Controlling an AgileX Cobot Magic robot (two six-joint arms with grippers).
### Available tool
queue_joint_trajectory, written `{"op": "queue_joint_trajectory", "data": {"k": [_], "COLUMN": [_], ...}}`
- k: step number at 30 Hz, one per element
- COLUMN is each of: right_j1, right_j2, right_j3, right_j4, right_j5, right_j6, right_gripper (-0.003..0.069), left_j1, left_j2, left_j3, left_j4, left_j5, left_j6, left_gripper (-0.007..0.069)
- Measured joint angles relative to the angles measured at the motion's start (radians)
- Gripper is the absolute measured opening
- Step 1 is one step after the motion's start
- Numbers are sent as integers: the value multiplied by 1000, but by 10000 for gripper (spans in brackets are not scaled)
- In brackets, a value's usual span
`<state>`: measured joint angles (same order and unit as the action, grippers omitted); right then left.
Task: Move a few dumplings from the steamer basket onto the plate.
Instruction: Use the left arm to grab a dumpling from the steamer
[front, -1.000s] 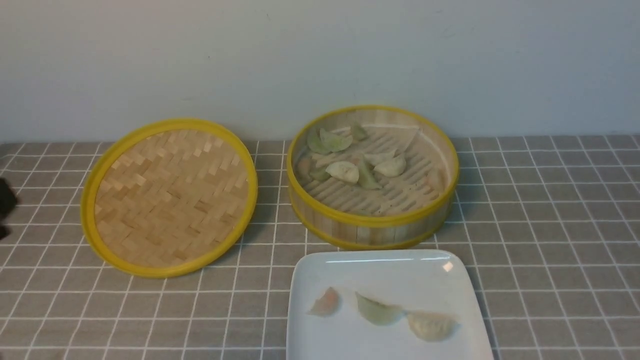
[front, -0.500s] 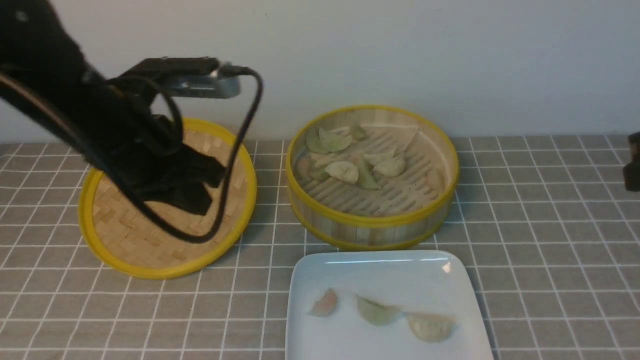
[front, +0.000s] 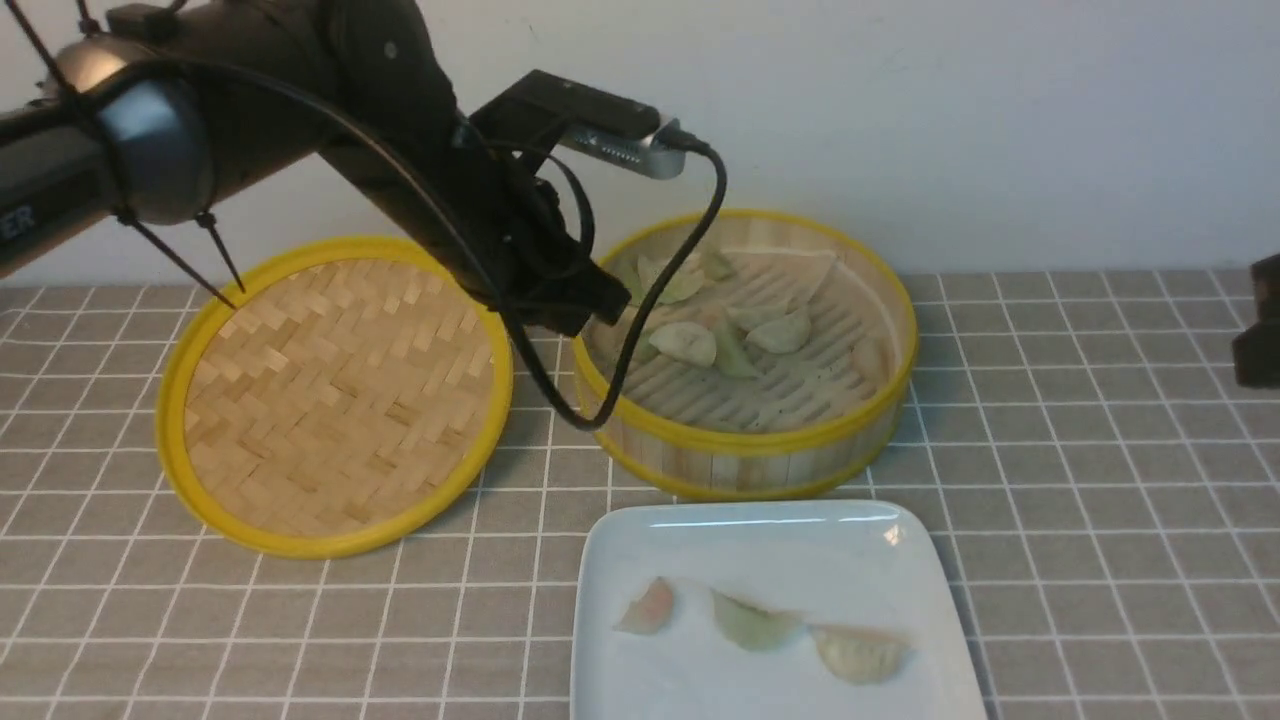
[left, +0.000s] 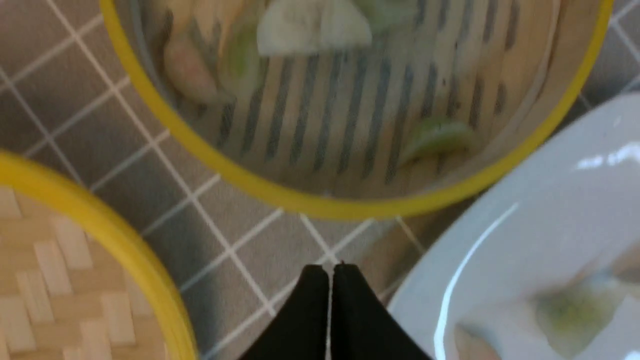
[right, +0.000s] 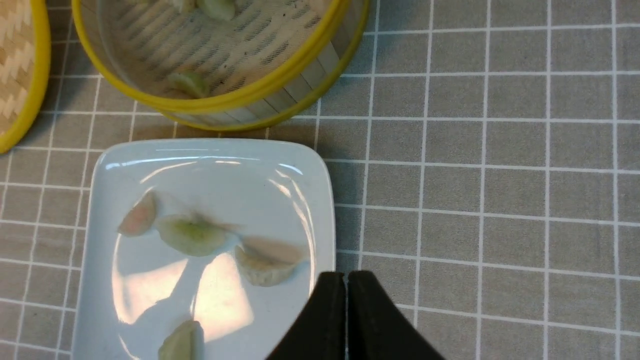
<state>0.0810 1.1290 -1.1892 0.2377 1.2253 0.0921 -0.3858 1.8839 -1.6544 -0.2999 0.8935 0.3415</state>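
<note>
The left arm (front: 250, 100) is being held over the left rim of the steamer basket (front: 745, 447), left claw (left: 330, 272) closed; the right claw (right: 346, 279) is being held closed, off to the basket's right.

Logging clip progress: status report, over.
Left gripper, right gripper shut, empty. Four dumplings on plate, more in steamer basket. Left arm's cable hangs across basket's left side.

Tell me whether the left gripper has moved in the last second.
Yes: the left gripper swung right, past the lid, to the steamer basket's left rim.
</note>
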Motion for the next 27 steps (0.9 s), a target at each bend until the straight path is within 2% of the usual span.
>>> {"op": "queue_joint_trajectory", "data": {"k": [11,14,19,20,24,27], "right_j1": [0,0,0,0,0,0], "right_j2": [5,5,5,5,5,5], "right_j3": [20,50,68,68,68,68], "right_j4": [84,104,106,106,106,106], "right_j5": [-24,-33,-33,-33,-33,-33], "right_j6": [0,0,0,0,0,-1], "right_gripper": [0,0,0,0,0,0], "left_j1": [-11,-29,-52,-56,-72,-84], "left_j2": [317,411,483,498,515,521], "left_j3": [-360,-444,-464,-464,-468,-468], "left_j4": [-40,-38,-34,-20,27,58], "left_j5": [45,28,-43,-59,-99,-99], "left_j6": [33,93,114,114,115,115], "left_gripper": [19,104,252,301,404,433]}}
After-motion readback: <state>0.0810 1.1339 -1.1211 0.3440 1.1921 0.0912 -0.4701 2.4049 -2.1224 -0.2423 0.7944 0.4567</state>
